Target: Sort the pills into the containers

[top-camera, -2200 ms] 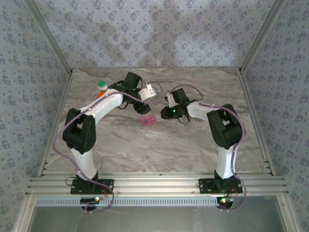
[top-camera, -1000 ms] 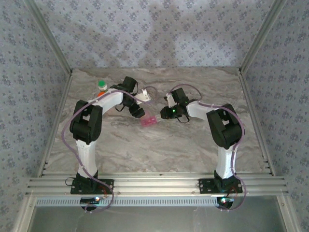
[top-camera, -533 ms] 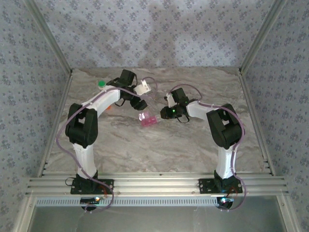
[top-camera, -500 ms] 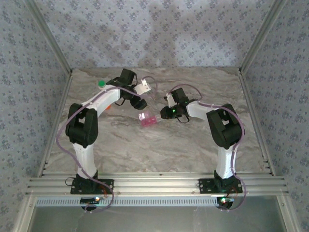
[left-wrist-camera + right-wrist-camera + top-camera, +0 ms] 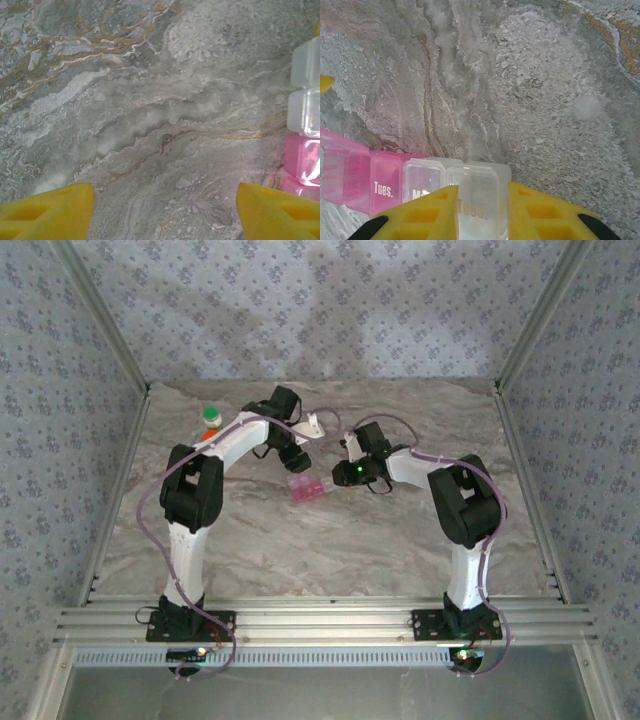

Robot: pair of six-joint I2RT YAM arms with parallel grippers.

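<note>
Marble tabletop (image 5: 330, 540): pill box (image 5: 306, 489) lies mid-table btw the arms. R gripper (image 5: 482, 202) pinches its clear end; L gripper (image 5: 165, 207) is spread wide over bare marble just beside it. Bottle (image 5: 211, 418) stands back-left. No pills visible, so sorting prob. barely begun.

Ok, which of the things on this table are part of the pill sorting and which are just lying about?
Part of the job:
pill box, gripped by the right gripper
left gripper, open beside it
green-capped bottle, probably the pills' source

Lying about:
orange item beside the bottle, too small to identify
</note>
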